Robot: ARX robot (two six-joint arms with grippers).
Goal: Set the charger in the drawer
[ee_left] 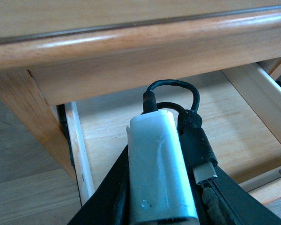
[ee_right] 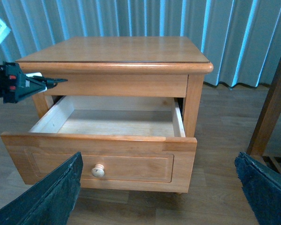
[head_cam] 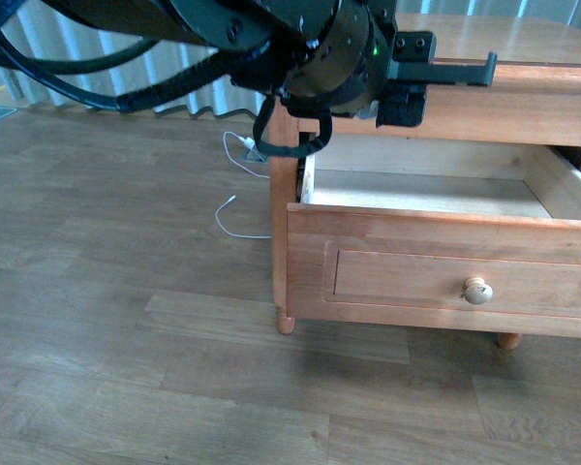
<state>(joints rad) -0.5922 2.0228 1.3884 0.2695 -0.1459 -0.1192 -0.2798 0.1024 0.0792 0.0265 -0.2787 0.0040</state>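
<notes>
The charger [ee_left: 159, 164], a white block with a black cord [ee_left: 178, 93] looped at its end, is clamped in my left gripper [ee_left: 161, 201]. It is held above the left part of the open drawer [ee_left: 234, 126], just under the tabletop's edge. In the front view the left gripper [head_cam: 465, 70] reaches over the open drawer [head_cam: 416, 194], and the charger is hidden behind it. The right wrist view shows the left gripper [ee_right: 33, 84] at the drawer's [ee_right: 112, 123] left side. My right gripper [ee_right: 159, 197] is open and empty, well back from the drawer front.
The drawer front has one round pale knob [head_cam: 477, 290]. A white plug [head_cam: 247, 147] with a thin white cable [head_cam: 234, 215] lies on the wooden floor left of the nightstand [ee_right: 117, 49]. Another wooden frame [ee_right: 271, 108] stands beside it, with curtains behind.
</notes>
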